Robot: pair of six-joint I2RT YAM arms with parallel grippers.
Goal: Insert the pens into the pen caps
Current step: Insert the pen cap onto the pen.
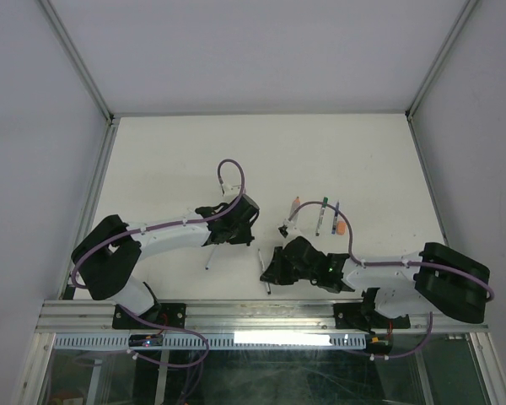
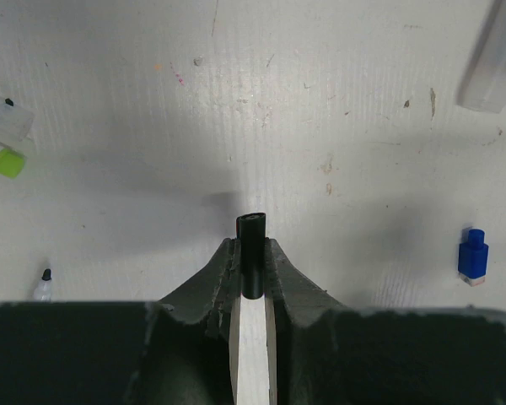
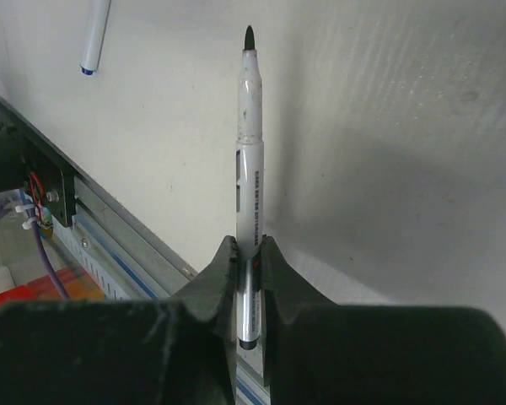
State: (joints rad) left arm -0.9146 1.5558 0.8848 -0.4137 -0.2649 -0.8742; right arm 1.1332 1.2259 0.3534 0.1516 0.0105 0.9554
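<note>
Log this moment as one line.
left fingers shut on black pen cap | right fingers shut on black-tipped pen | pen not yet capped

Left arm (image 1: 164, 237), right arm (image 1: 386, 270) angled inward, jaws clamped.

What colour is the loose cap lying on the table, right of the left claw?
The cap is blue. It shows best in the left wrist view.

The top camera looks steeply down from above and behind the left arm (image 1: 164, 236) and right arm (image 1: 388, 270), far enough back to take in the whole table (image 1: 194, 152). The left wrist camera sits close behind its fingers (image 2: 207, 283) and faces down at the tabletop. The right wrist camera, equally close to its fingers (image 3: 211, 283), looks aslant toward the near rail (image 3: 110, 253). The rail, left pen (image 2: 253, 337) and right pen (image 3: 251, 152) also show from above.
</note>
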